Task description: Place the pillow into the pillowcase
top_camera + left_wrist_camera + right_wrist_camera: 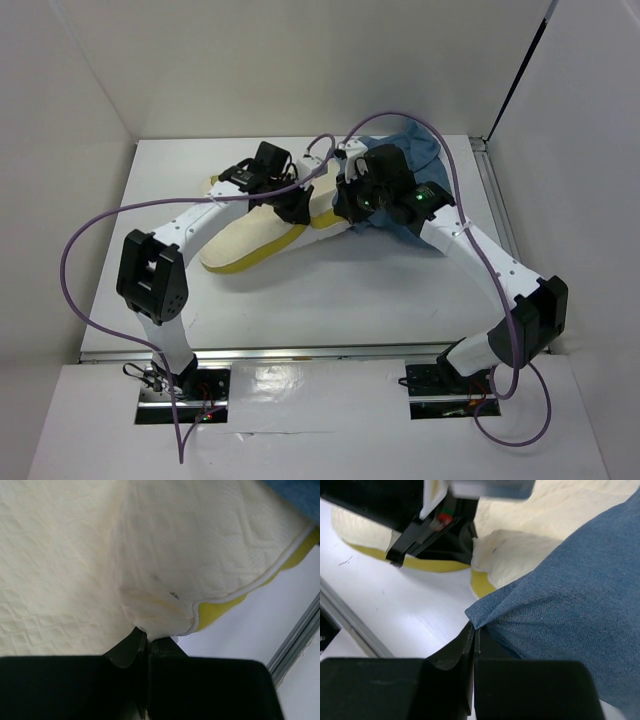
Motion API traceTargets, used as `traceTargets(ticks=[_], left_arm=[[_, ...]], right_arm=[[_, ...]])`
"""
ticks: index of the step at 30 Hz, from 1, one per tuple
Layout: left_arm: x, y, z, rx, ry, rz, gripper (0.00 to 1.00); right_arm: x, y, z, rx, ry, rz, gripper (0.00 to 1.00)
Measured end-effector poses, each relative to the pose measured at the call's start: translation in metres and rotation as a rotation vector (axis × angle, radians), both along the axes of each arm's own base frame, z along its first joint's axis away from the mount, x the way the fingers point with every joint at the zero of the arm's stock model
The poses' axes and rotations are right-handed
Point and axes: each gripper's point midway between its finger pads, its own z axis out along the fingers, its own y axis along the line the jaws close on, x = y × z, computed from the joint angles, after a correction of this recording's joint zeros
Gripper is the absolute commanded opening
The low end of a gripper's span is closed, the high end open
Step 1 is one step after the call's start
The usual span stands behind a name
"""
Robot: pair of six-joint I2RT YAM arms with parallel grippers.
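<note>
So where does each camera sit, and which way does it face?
Top: fixed above and behind, looking down at the table; left arm and right arm show.
Left wrist: on the left arm, looking along the left gripper, shut on the pillow's side edge.
Right wrist: on the right arm, looking along the right gripper, shut on the pillowcase edge; left gripper beyond.
Shared: both wrist views show that pillow edge.
</note>
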Motion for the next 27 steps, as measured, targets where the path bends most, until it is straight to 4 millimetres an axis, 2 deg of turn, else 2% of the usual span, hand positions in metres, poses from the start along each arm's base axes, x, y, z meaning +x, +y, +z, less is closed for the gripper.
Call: traceTargets(ticks=[6, 10, 15, 20, 27], left_arm=[[0.007, 0.008, 0.002, -0.033, 0.052, 0.095, 0.0], [0.014, 0.013, 0.004, -0.06, 0.065, 0.144, 0.0], [0.016, 0.004, 0.016, -0.154, 0.102, 0.163, 0.0], [0.009, -0.011, 0.027, -0.276, 0.191, 0.165, 0.0], [0.001, -0.026, 0.034, -0.335, 0.242, 0.154, 0.0]], right_arm=[[-0.019, 0.005, -0.008, 0.009, 0.078, 0.061, 0.0], [-0.024, 0.007, -0.009, 0.015, 0.089, 0.075, 0.0], [-0.018, 0.005, -0.007, -0.002, 0.056, 0.059, 0.0], [-0.009, 0.008, -0.007, -0.012, 0.035, 0.054, 0.0], [0.002, 0.014, -0.012, -0.024, 0.043, 0.048, 0.0]])
